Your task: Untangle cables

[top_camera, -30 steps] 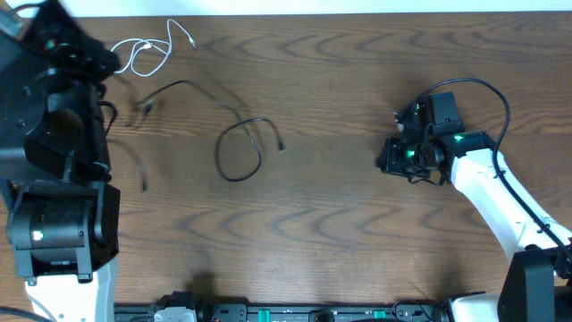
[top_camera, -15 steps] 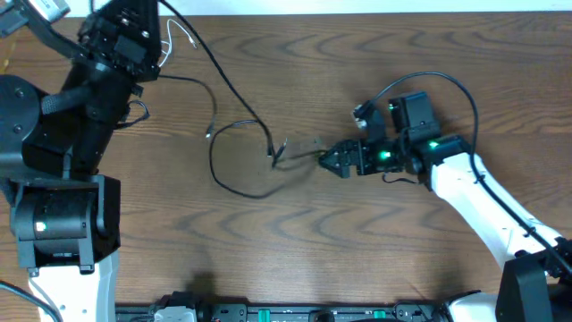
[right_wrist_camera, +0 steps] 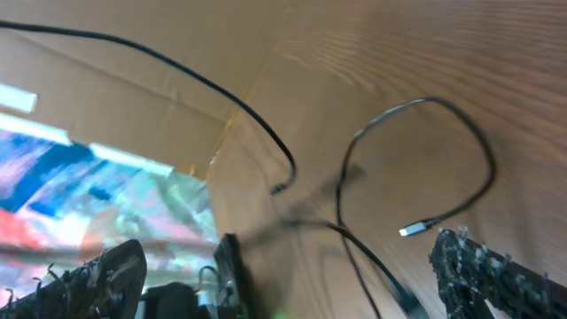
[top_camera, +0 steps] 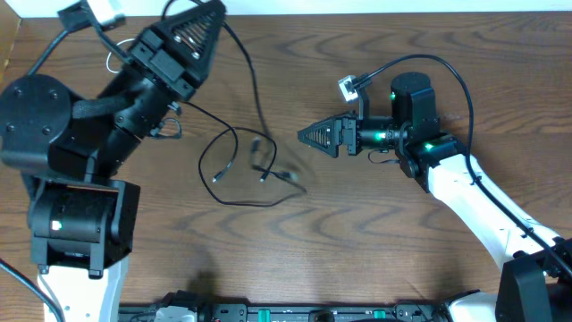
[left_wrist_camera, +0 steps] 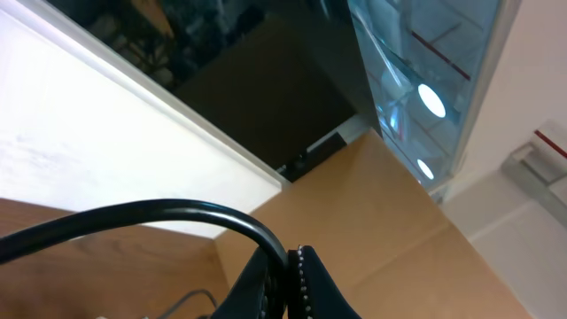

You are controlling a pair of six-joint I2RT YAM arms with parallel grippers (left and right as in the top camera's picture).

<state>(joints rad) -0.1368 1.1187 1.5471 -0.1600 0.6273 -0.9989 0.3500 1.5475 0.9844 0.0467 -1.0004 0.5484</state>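
Left gripper clamps black cable, held high above loop on desk, likely to draw it free; right gripper spread, empty, beside loop.

The overhead camera looks straight down on the table, high enough to hold both arms, their bases at the near edge. The left wrist camera sits close behind the clamped left gripper and its held black cable and tilts up off the table — at cardboard and wall. The right wrist camera skims low, facing left past the spread right gripper; with overhead it shares the looped black cable.
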